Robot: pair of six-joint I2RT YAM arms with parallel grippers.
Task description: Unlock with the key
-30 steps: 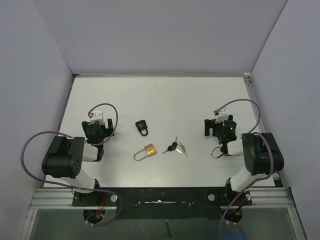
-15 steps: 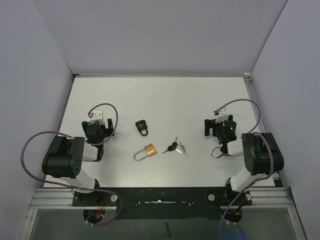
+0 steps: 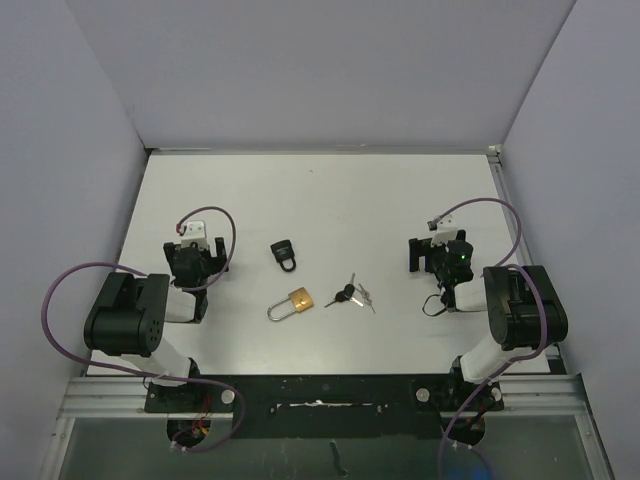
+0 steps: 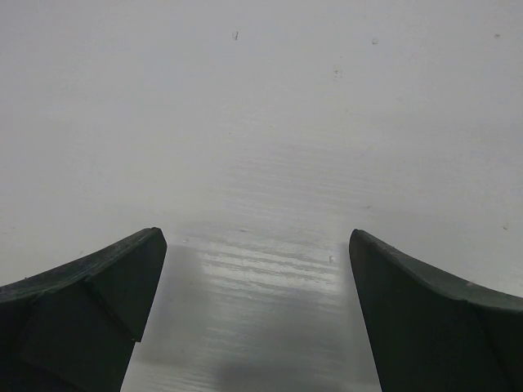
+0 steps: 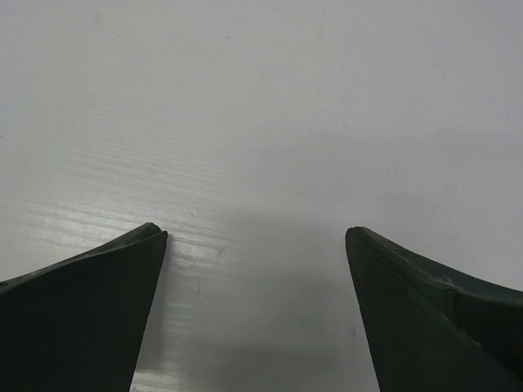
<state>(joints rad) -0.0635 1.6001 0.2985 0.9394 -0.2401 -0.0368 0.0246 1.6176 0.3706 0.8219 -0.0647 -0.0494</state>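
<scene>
**A:** Nothing's moved since a second ago. Top view: you've got two locks, one brass padlock (image 3: 298, 301) and one black padlock (image 3: 284, 254), with one key bunch (image 3: 350, 294) just right of the brass one.

**B:** Room?

**A:** Loads, the table (image 3: 330, 195) edges are well off. Left wrist: left gripper (image 4: 255, 245) is gaping and empty. Right wrist: right gripper (image 5: 255, 241), same deal.

Black-and-white arms (image 3: 125, 315), looping purple cables (image 3: 45, 310), dark pincers (image 4: 256, 237) (image 5: 256, 233)

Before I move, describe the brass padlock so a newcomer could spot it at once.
On the white table, look at the middle of the near half. The brass padlock lies flat, left of the keys and nearer the arms' bases than the small black lock; it alone is gold-coloured, with a silver shackle.
</scene>
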